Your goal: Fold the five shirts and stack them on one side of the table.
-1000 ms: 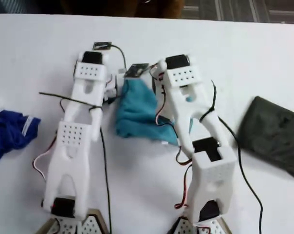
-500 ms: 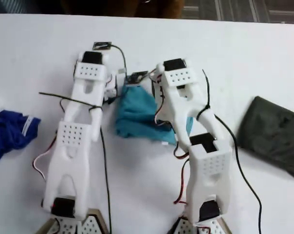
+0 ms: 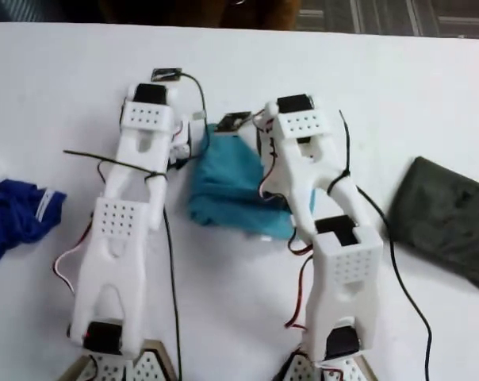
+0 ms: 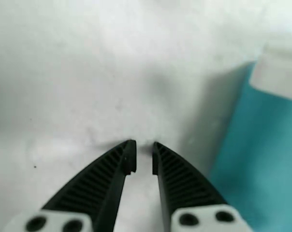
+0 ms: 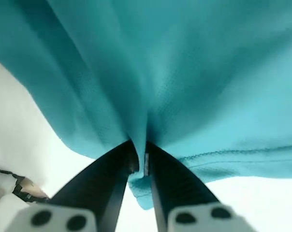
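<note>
A teal shirt (image 3: 222, 184) lies bunched on the white table between my two arms. My right gripper (image 5: 141, 162) is shut on a pinched fold of the teal shirt (image 5: 175, 72), which hangs up from its black fingertips. Over bare table beside the teal shirt (image 4: 262, 164), my left gripper (image 4: 142, 157) is slightly open with nothing in it. A blue shirt (image 3: 13, 214) lies crumpled at the left edge. A dark green shirt (image 3: 450, 218) lies at the right edge.
The white table (image 3: 382, 79) reaches to a dark far edge. Both arm bases (image 3: 113, 349) stand at the near edge. Loose cables (image 3: 172, 262) run along the arms and over the table between them.
The right arm has shifted slightly right and back, tugging the teal shirt's held edge with it. The left arm has stayed still.
</note>
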Robot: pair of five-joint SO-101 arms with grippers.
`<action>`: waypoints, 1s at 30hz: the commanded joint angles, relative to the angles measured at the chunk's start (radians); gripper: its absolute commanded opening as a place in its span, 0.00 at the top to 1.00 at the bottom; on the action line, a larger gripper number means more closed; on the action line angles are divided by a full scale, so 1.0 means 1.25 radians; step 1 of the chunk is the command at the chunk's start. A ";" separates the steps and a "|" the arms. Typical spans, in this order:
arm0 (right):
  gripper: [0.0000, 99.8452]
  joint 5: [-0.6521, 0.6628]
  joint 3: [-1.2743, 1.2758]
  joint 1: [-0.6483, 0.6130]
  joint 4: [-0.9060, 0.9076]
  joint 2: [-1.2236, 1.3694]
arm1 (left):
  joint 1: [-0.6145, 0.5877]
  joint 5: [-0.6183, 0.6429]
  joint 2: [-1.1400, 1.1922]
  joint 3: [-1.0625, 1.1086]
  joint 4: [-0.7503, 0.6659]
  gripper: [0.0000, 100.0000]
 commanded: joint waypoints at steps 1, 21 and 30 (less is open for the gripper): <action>0.98 0.006 -0.036 0.014 0.029 -0.066 | -0.055 0.006 0.000 -0.008 -0.011 0.93; 0.98 0.010 0.162 -0.055 0.031 -0.213 | -0.099 0.106 0.000 -0.008 -0.006 0.93; 0.97 0.010 0.180 -0.053 -0.020 -0.137 | -0.155 0.153 0.006 -0.045 -0.005 0.93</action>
